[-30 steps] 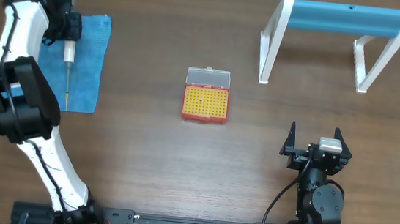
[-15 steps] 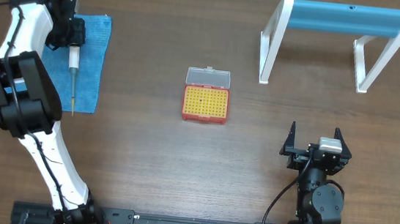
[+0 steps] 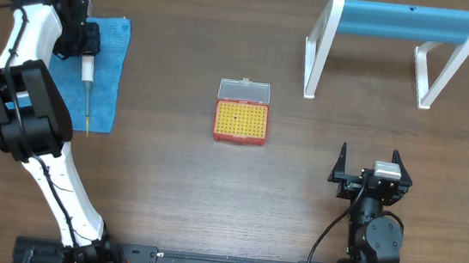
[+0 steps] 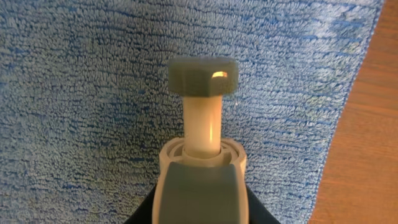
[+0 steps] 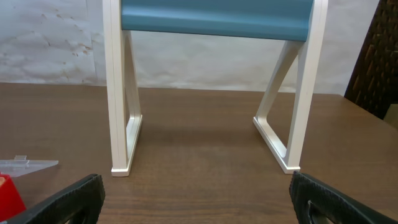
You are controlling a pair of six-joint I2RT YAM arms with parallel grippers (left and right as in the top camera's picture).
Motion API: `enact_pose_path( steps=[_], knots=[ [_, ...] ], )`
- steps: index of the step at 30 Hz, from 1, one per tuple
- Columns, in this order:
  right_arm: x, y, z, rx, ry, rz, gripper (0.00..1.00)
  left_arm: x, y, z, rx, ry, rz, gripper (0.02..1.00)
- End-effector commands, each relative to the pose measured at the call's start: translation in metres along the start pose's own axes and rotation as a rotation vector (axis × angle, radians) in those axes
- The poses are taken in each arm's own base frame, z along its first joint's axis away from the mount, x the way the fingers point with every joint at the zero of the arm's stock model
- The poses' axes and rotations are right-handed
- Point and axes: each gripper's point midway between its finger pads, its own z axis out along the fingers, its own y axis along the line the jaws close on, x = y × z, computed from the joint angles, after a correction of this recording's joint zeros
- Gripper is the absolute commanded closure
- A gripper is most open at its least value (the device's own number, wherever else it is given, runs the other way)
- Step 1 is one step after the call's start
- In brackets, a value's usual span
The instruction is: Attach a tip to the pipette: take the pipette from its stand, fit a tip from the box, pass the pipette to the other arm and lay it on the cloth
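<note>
My left gripper (image 3: 80,41) is over the far part of the blue cloth (image 3: 108,50), shut on the pipette (image 3: 87,69). The pipette points toward the arm bases, and its thin tip (image 3: 88,122) reaches just past the cloth's near edge. In the left wrist view the grey plunger button (image 4: 202,76) and white-grey body (image 4: 200,183) stand against the blue cloth (image 4: 87,93). The orange tip box (image 3: 241,121), lid open, sits mid-table. My right gripper (image 3: 368,164) is open with nothing in it at the near right, facing the white-and-blue stand (image 5: 211,15).
The stand (image 3: 399,39) is at the far right with no pipette on it. A corner of the tip box (image 5: 9,190) shows in the right wrist view. Bare wood table (image 3: 168,194) lies between cloth, box and stand.
My left gripper has shifted slightly right and toward the near side with the pipette, whose tip now lies farther right near the cloth's edge. The right arm has not moved.
</note>
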Motion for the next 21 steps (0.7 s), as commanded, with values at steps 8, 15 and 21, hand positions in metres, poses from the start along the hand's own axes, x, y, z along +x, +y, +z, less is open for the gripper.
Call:
enact_pose_path(
  steps=[8,15,21],
  knots=[
    [0.002,-0.001,0.000,0.007,0.004,0.006,0.029,0.007,0.016,0.008,-0.017,0.043,-0.077,0.993],
    [0.002,-0.001,0.000,0.007,0.004,0.006,0.027,0.010,0.015,0.008,-0.015,0.055,-0.078,0.899],
    [0.002,-0.001,0.000,0.007,0.004,0.006,0.027,0.020,0.016,0.020,-0.014,0.097,-0.082,0.901]
  ],
)
